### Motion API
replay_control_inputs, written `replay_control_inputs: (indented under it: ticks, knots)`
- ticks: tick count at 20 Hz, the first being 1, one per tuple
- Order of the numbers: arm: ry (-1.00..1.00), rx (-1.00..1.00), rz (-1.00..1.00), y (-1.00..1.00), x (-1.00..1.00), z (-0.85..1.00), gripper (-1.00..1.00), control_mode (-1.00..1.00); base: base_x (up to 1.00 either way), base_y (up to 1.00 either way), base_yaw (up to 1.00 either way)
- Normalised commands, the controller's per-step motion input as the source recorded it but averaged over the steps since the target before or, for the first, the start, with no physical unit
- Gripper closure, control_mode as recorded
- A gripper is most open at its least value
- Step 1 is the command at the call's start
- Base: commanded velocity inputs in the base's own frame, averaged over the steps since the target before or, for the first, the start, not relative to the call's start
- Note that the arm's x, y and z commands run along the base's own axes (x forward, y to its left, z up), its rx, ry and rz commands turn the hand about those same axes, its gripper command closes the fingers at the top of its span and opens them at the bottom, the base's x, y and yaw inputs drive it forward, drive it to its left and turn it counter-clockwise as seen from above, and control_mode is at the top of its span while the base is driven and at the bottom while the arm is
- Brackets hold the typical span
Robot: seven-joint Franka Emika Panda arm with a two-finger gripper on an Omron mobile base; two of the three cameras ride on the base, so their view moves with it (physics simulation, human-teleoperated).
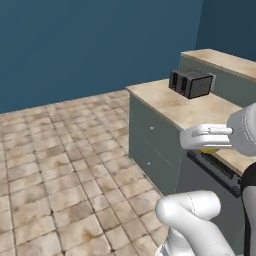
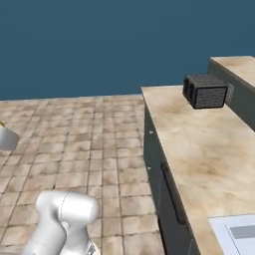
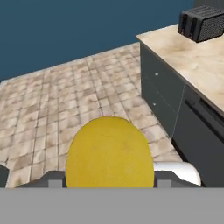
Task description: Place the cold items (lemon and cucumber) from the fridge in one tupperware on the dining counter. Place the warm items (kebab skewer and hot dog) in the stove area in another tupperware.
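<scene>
Beige stone surface (image 2: 199, 144) over grey cabinets, dark toaster (image 2: 205, 91) near its far edge; tiled floor (image 1: 60, 165), blue wall (image 2: 99, 40) behind. Smooth, round yellow lemon (image 3: 109, 151), pinched in the claw (image 3: 109, 179), held above the floor beside the surface's near corner.

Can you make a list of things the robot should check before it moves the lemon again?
1. Lemon in the claw: ok, it sits between the tips in the hand view.
2. Claw shut on lemon: ok, the tips flank it closely.
3. Path over the floor: ok, bare tiles ahead.
4. Room beside the counter: ok, the arm is off its edge.
5. Toaster out of the way: ok, at the far end.
6. Box for the lemon: cannot tell; a pale flat thing lies on the near counter, unclear what it is.
</scene>
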Motion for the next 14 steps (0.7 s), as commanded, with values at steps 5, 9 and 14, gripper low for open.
replay_control_inputs:
  ticks: [5, 9, 14]
  knots:
    - [0.00, 0.00, 0.00, 0.00, 0.00, 0.00, 1.00, 1.00, 0.94, 0.39, -0.16]
    - [0.00, 0.00, 0.00, 0.00, 0.00, 0.00, 1.00, 1.00, 0.94, 0.52, -0.23]
    - [0.00, 0.00, 0.00, 0.00, 0.00, 0.00, 1.00, 1.00, 0.90, 0.59, -0.28]
